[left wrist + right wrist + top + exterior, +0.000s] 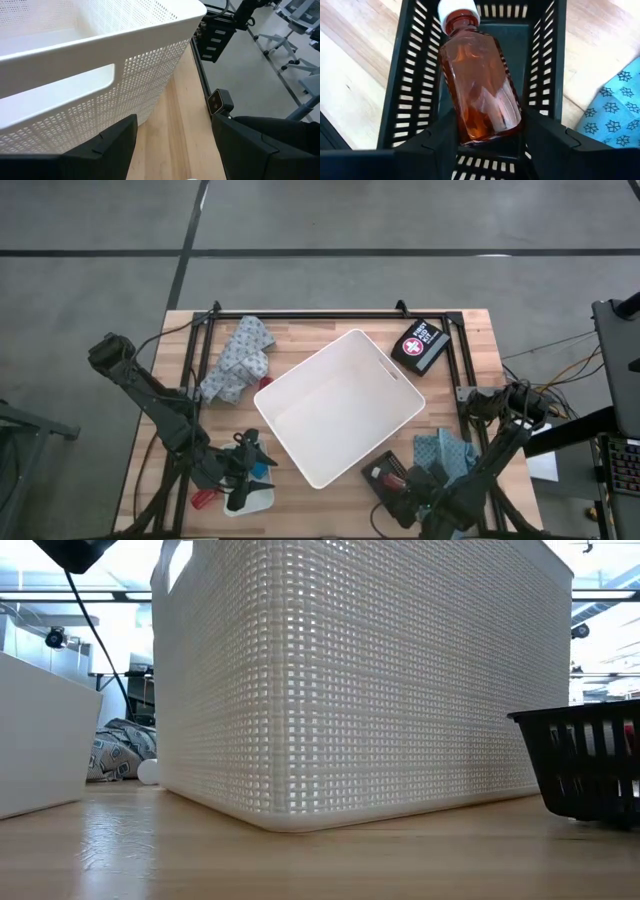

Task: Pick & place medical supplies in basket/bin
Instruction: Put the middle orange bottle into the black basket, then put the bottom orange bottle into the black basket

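Overhead, one large white plastic bin (340, 406) with rounded corners sits turned at an angle in the middle of the pale wooden slat table (330, 500), its smooth inside bare. Two bunches of blue-patterned cloth lie on the wood: one (238, 360) just beyond the bin's far left corner, the other (447, 455) near its right corner. One flat dark case (420, 345) with a red and white cross label lies by the far right edge. The left gripper (243, 476) is raised at the near left, over a small translucent tray (250, 500) beside a small red item (205, 498). The right gripper (405, 485) is at the near right, over a small black slotted basket (385, 476).

From table height, the bin's wall (360, 680) is a fine woven-look lattice with one handle slot at its top corner; the black basket (585, 765) stands just to one side, apart from it.

Past the left wrist, the two dark fingers (105, 147) stand wide apart with nothing between them, aimed along the bin's perforated side (100, 95).

Past the right wrist, the fingers (432, 145) are opening at the base of one amber, glossy bottle (480, 85) with a white cap, tilted above the black basket (400, 75).
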Robot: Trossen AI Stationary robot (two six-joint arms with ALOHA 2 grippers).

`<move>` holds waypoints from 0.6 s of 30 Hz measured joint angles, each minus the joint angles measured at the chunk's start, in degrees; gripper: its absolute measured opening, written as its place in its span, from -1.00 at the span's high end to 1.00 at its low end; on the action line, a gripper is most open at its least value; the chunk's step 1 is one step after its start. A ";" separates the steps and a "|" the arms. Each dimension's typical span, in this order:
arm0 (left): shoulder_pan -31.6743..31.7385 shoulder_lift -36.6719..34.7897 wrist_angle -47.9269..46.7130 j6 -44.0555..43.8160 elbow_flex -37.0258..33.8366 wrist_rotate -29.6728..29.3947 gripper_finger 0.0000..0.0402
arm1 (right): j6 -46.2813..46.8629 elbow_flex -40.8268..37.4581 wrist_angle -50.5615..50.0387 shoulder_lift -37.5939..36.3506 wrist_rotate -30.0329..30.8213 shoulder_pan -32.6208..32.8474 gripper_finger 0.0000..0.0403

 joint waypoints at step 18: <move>-0.01 0.00 0.01 0.01 0.00 0.00 -0.30 | -0.74 0.00 0.92 0.02 0.21 -0.02 -0.25</move>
